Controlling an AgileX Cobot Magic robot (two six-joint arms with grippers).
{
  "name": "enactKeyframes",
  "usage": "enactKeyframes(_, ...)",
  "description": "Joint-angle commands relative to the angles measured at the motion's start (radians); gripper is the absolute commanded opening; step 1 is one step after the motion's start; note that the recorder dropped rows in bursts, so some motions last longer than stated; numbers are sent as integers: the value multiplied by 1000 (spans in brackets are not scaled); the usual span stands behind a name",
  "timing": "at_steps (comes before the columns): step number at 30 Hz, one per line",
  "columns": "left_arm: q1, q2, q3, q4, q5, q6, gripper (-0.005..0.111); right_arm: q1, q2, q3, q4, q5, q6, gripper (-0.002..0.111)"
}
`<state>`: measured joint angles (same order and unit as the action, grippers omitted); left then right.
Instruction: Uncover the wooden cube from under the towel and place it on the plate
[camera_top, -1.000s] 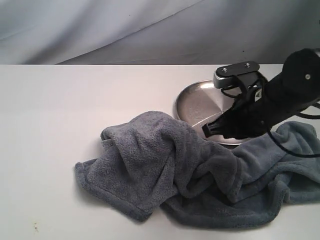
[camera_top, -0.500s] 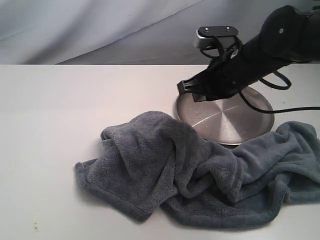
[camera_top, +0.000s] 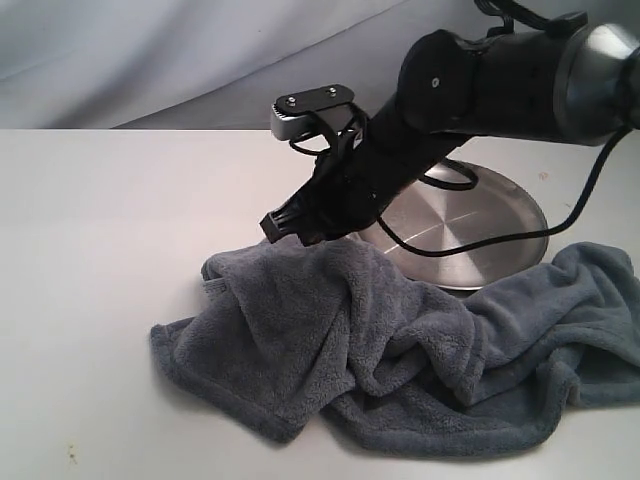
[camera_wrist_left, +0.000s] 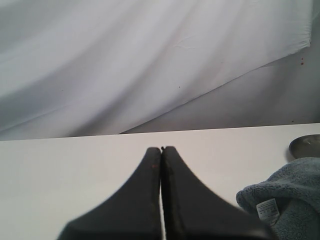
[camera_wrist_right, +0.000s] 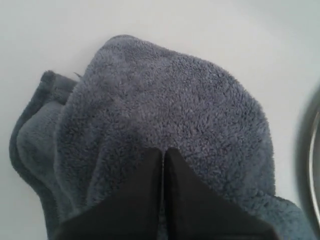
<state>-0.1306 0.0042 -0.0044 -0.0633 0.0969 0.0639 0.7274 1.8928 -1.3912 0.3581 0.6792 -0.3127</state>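
Right tool (camera_top: 283, 225), closed and empty, has swung left from over the plate (camera_top: 490, 235) to the far hump of the towel (camera_top: 300, 330), ready to uncover the wooden cube, unseen, presumably beneath.

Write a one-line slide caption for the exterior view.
Right gripper, shut, hovers over the crumpled blue-grey towel beside the silver plate; the wooden cube is not visible.

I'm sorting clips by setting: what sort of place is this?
Probably a robot test bench, not a home: a plain white table, a draped cloth backdrop, a towel and metal plate staged.
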Motion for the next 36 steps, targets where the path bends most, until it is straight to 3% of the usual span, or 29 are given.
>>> enactKeyframes(1,2,-4,4,-2,-11,-2,0,1,-4,-6,-114,-2,0,22)
enactKeyframes(4,2,-4,4,-2,-11,-2,0,1,-4,-6,-212,-16,0,56)
enactKeyframes(7,2,-4,4,-2,-11,-2,0,1,-4,-6,-222,-21,3,67)
enactKeyframes(25,2,-4,4,-2,-11,-2,0,1,67,-6,-212,-51,60,68)
enactKeyframes(28,2,-4,4,-2,-11,-2,0,1,67,-6,-209,-39,62,62)
enactKeyframes(36,2,-4,4,-2,-11,-2,0,1,67,-6,-189,-14,82,12)
